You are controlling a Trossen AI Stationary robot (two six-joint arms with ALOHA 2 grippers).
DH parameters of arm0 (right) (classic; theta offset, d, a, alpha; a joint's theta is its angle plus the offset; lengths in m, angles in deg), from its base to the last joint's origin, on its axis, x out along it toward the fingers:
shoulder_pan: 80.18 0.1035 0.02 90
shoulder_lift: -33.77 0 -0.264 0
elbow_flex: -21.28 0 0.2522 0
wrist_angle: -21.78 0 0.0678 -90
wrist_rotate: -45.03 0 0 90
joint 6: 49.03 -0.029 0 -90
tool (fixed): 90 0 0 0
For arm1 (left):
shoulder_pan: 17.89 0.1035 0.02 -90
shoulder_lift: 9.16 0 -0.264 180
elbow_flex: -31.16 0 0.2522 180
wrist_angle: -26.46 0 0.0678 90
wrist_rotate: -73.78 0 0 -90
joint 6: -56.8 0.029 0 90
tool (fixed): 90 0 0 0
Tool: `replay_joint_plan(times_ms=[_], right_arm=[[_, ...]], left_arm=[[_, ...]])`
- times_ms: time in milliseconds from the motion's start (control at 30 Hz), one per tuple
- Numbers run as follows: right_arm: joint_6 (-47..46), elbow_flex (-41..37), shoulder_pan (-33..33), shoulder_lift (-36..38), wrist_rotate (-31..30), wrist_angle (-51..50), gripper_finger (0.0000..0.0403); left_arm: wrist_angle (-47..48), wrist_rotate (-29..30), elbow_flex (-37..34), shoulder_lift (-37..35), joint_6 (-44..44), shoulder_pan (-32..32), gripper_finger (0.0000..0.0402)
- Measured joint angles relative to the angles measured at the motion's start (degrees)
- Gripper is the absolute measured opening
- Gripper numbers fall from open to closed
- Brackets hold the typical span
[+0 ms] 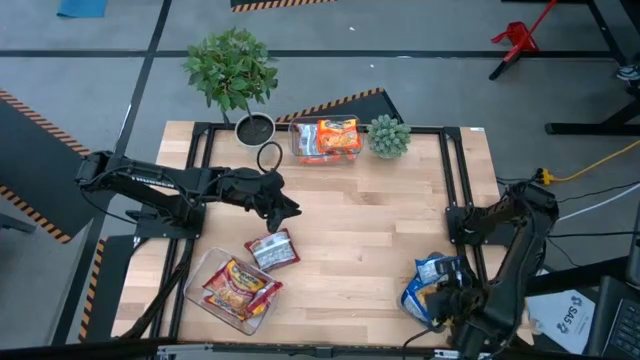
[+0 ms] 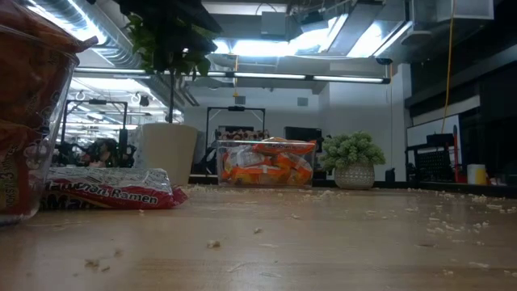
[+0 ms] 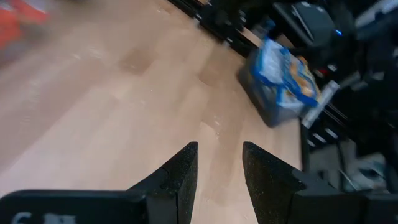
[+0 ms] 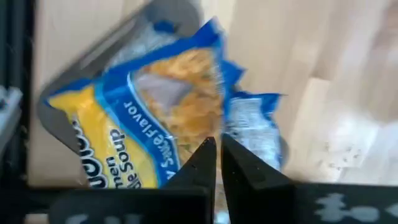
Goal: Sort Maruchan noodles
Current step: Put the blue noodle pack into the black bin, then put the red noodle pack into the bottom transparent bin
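High view: left end effector (image 1: pixel 290 210) hangs part-open and empty above a red crinkly noodle packet (image 1: pixel 272 251) lying beside the clear tub (image 1: pixel 200 272); advise descending squarely. Right end effector (image 4: pixel 217 163) nearly closed, holding a blue-and-yellow noodle packet.

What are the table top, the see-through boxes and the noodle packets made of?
The table top looks like pale wood: plank seams and grain show, matte. The far tub seems to be clear hard plastic, since the orange packets inside show through its glossy walls. The red packet lying on the table looks like thin printed plastic film, crinkled and shiny.
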Motion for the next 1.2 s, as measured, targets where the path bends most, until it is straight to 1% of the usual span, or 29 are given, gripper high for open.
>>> replay_joint_plan(times_ms=[100, 167, 200, 267, 333, 400, 500, 567, 667, 767, 833, 933, 1000, 1100, 1200], right_arm=[[-3.3, 4.9, 0.0, 1.3, -4.5, -4.4, 0.0012], [-5.0, 8.3, 0.0, 1.9, -9.8, -6.0, 0.0012], [-5.5, 10.0, 0.0, 2.2, -13.3, -6.7, 0.0012], [-5.6, 12.3, -0.2, 2.2, -20.8, -7.0, 0.0012], [-5.6, 13.2, -1.3, 2.2, -26.8, -6.3, 0.0016], [-4.2, 12.9, -3.1, 2.2, -30.0, -4.4, 0.0032], [2.7, 10.5, -7.1, 2.1, -32.5, 1.7, 0.008], [7.6, 8.3, -10.6, 2.1, -33.3, 7.4, 0.0121], [15.7, 4.3, -16.5, 2.1, -33.6, 19.2, 0.0178], [27.0, 0.5, -21.5, 2.1, -34.0, 33.8, 0.0215], [33.4, -1.8, -24.8, 2.1, -31.5, 42.0, 0.0226], [39.3, -5.4, -29.2, 2.1, -25.3, 53.7, 0.0228], [42.5, -8.2, -31.8, 1.7, -21.7, 61.2, 0.0226], [45.3, -11.4, -34.8, 1.1, -20.0, 70.2, 0.0224], [45.4, -14.2, -37.8, 0.4, -18.4, 76.7, 0.0223]], left_arm=[[0.8, -5.0, 0.0, 0.0, -0.5, -0.1, 0.0121], [3.2, -8.7, 0.0, -0.1, -1.0, -0.5, 0.0119], [5.2, -9.5, 0.0, -0.3, -1.2, -1.0, 0.0117], [9.8, -9.0, 0.1, -0.4, -1.2, -2.7, 0.0108], [16.1, -7.9, 0.1, -0.4, -0.6, -4.7, 0.0096], [20.9, -7.0, 0.1, -0.4, -0.6, -6.4, 0.0084], [24.5, -5.2, 0.1, -0.4, -0.4, -8.7, 0.0068], [25.2, -4.4, -0.2, -0.4, -0.1, -10.1, 0.0056], [24.6, -4.3, -3.1, -0.4, -0.3, -11.8, 0.0033], [23.2, -2.2, -7.7, -0.4, -2.7, -12.5, 0.0008], [19.4, -1.4, -11.2, -0.4, -4.3, -12.5, 0.0003], [11.3, -1.9, -16.5, -0.4, -6.2, -12.5, 0.0004], [8.2, -1.9, -19.6, -0.4, -7.8, -12.5, 0.0002], [7.1, -1.4, -23.2, -0.4, -10.4, -12.5, 0.0002], [4.3, -2.0, -26.3, -0.6, -12.8, -12.5, 0.0001]])
